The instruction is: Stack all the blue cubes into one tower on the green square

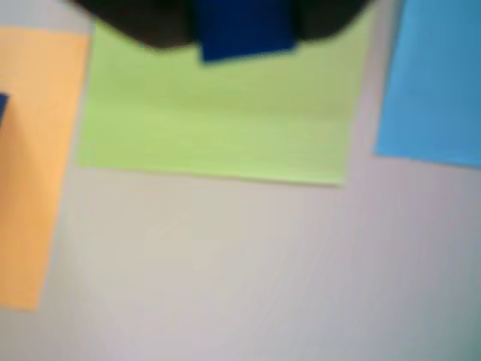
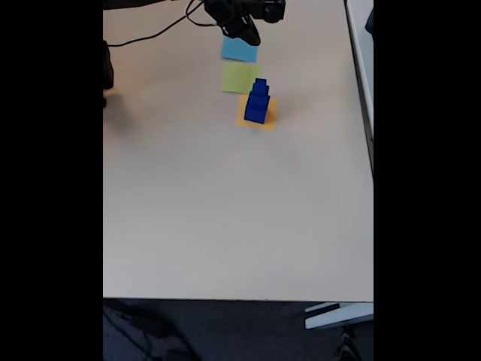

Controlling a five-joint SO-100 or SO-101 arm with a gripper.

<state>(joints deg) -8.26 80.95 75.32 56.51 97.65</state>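
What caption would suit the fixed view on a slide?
Three blue cubes stacked as a tower on the orange square, beside the bare green square, with the arm's gripper above the light-blue square.

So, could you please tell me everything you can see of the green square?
The green square is a flat sheet of light yellow-green paper, matte by the look of it, lying flat on the pale table. It sits between the orange square and the light-blue square. In the fixed view nothing stands on it; the blue tower stands on the orange one beside it.

Close wrist view, distant high fixed view
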